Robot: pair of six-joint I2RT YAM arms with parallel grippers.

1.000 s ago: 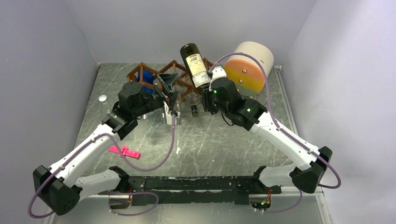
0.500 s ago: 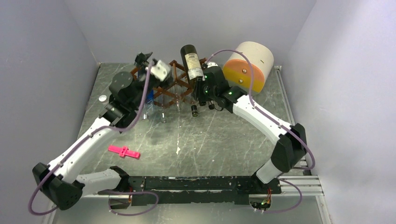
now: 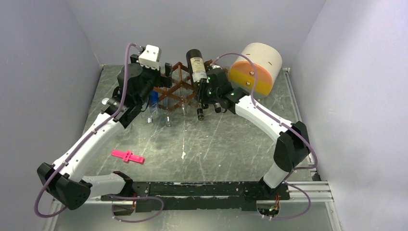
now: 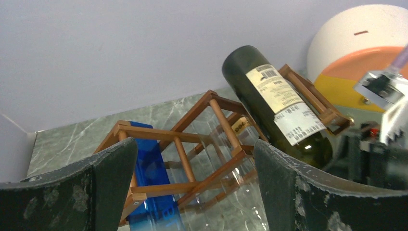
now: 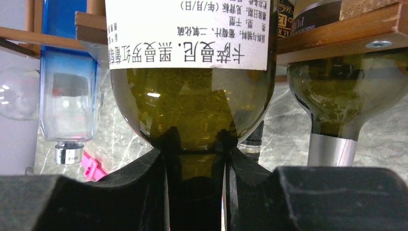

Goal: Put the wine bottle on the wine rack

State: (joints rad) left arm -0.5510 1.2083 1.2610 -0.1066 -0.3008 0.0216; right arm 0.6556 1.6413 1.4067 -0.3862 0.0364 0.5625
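The dark green wine bottle (image 3: 196, 65) with a white label lies tilted on top of the reddish-brown lattice wine rack (image 3: 179, 86), base toward the back wall. My right gripper (image 3: 204, 94) is shut on its neck just below the shoulder; in the right wrist view my right gripper (image 5: 196, 139) pinches the neck under the bottle (image 5: 192, 96). My left gripper (image 3: 166, 71) is open and empty, hovering over the rack's left end. In the left wrist view my left gripper (image 4: 195, 147) frames the rack (image 4: 219, 120), with the bottle (image 4: 276, 103) at the right.
A blue bottle (image 3: 153, 98) and a clear bottle (image 4: 231, 163) lie in the rack's cells. Another dark bottle (image 5: 337, 96) lies in the cell to the right. A cream, orange and yellow cylinder (image 3: 255, 67) stands at the back right. A pink clip (image 3: 128, 156) lies front left.
My left gripper has risen and swung from the rack's front to its back left end. My right arm has stretched forward and lowered the wine bottle onto the rack top.
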